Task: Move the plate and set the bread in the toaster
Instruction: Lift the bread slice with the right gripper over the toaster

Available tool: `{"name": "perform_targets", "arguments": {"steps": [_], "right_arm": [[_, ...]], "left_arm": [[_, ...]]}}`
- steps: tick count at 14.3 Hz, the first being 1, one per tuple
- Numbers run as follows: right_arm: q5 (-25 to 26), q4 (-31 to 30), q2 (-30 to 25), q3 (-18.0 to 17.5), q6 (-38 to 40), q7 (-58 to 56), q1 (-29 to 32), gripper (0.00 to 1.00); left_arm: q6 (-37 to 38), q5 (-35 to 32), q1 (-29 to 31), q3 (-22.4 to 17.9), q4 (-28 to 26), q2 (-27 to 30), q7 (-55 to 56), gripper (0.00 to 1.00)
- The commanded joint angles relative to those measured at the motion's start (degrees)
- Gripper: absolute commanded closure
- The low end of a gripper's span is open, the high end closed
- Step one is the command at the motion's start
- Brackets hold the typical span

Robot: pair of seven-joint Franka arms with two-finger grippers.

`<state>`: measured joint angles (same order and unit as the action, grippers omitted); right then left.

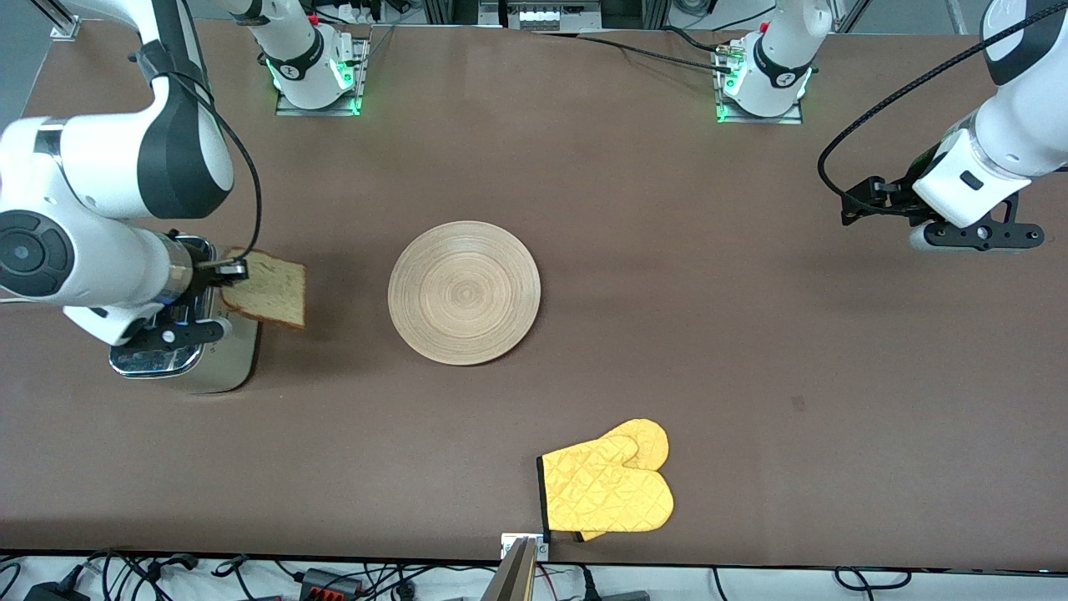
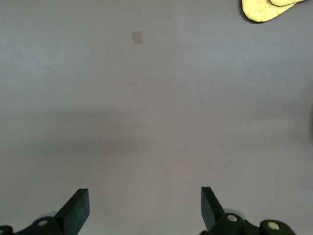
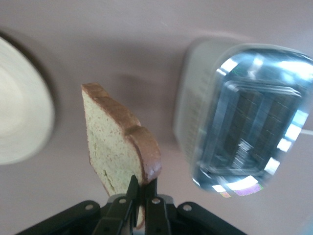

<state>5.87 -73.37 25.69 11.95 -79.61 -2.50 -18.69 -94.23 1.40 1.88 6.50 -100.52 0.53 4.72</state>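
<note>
My right gripper (image 1: pixel 238 269) is shut on the bread (image 1: pixel 269 289), a speckled slice with a dark crust, held on edge in the air beside the toaster's top. In the right wrist view the fingers (image 3: pixel 131 192) pinch the bread (image 3: pixel 117 147) at its crust edge. The silver toaster (image 1: pixel 188 359) stands at the right arm's end of the table, partly hidden under the arm; its dark slots show in the right wrist view (image 3: pixel 244 132). The wooden plate (image 1: pixel 464 292) lies mid-table and also shows in the right wrist view (image 3: pixel 19 122). My left gripper (image 1: pixel 976 236) is open and empty, waiting over bare table at its own end (image 2: pixel 145 208).
A yellow oven mitt (image 1: pixel 609 488) lies near the table's front edge, nearer to the camera than the plate; its tip shows in the left wrist view (image 2: pixel 269 9). A small patch mark (image 2: pixel 137 37) is on the brown table (image 1: pixel 667 250).
</note>
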Motion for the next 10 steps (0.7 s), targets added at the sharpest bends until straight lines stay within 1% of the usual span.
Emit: {"name": "perform_targets", "arguments": {"steps": [1,2,5,6,7,10], "right_arm": [[8.68,2.53,0.77,0.27,3.32,-0.57,0.15,1.00],[11.94,2.44,0.77,0.70,3.32,-1.10,0.15,1.00],[18.54,2.27,1.12,1.59,3.32,-7.76,1.81,1.00],[21.52,2.09,1.47,1.59,2.97,-9.96,1.91,1.00],[23.29,1.91,1.56,1.59,2.79,-10.50,1.99,1.00],[24.10,1.48,3.66,1.59,2.88,-9.72,1.99,1.00]], "left_arm": [[0.63,0.62,0.05,0.53,0.06,0.87,0.73,0.00],[0.63,0.62,0.05,0.53,0.06,0.87,0.73,0.00],[0.63,0.62,0.05,0.53,0.06,0.79,0.65,0.00],[0.72,0.71,0.05,0.53,0.06,0.87,0.65,0.00],[0.63,0.62,0.05,0.53,0.06,0.87,0.73,0.00],[0.72,0.62,0.05,0.53,0.06,0.87,0.65,0.00]]}}
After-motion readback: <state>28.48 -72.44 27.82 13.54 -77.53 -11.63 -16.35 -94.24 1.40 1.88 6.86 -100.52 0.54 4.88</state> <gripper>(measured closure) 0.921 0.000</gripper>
